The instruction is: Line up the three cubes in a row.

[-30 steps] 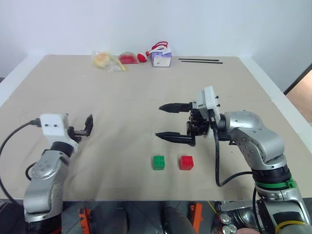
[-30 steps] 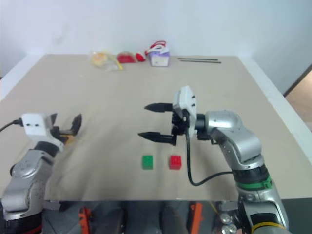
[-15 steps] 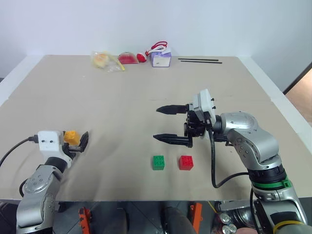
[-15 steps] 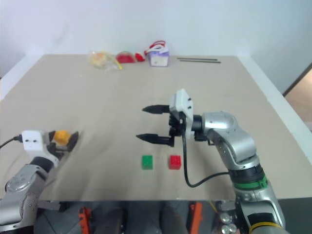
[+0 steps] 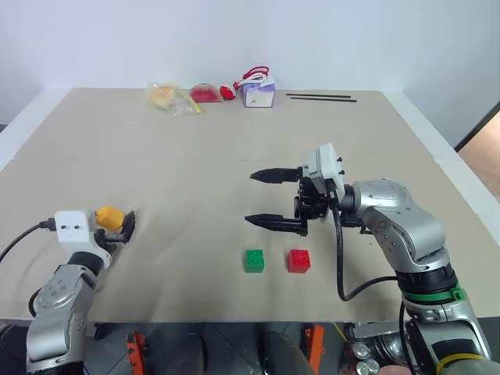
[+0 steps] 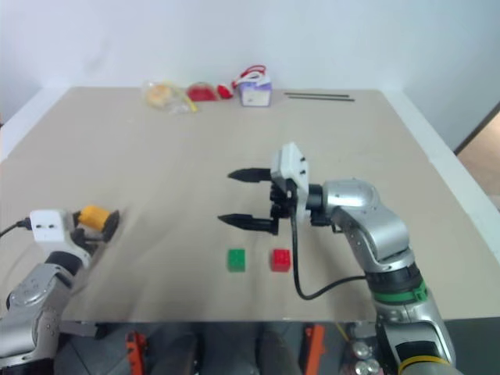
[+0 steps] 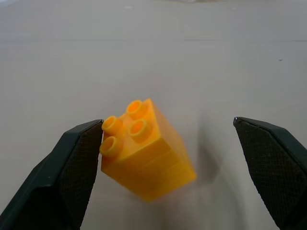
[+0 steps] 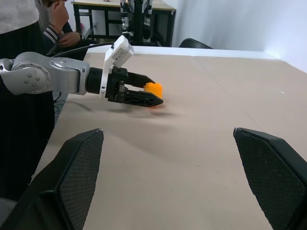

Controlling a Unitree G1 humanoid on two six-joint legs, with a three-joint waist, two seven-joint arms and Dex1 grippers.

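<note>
Three cubes sit on the tan table [image 5: 195,156]: the orange-yellow cube [image 7: 146,155] lies tilted between the spread fingers of the left gripper [image 7: 168,158], just beside one finger (contact unclear). The green cube [image 5: 254,260] and red cube [image 5: 298,260] sit side by side below the right gripper [image 5: 262,198], whose fingers also stand wide apart, holding nothing.

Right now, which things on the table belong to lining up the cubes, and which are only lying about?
For the job:
- orange-yellow cube, between the open left fingers
- green cube
- red cube, beside the green one

Lying about, at the far edge:
- purple-and-white box
- plastic bag
- red item
- two black sticks
</note>
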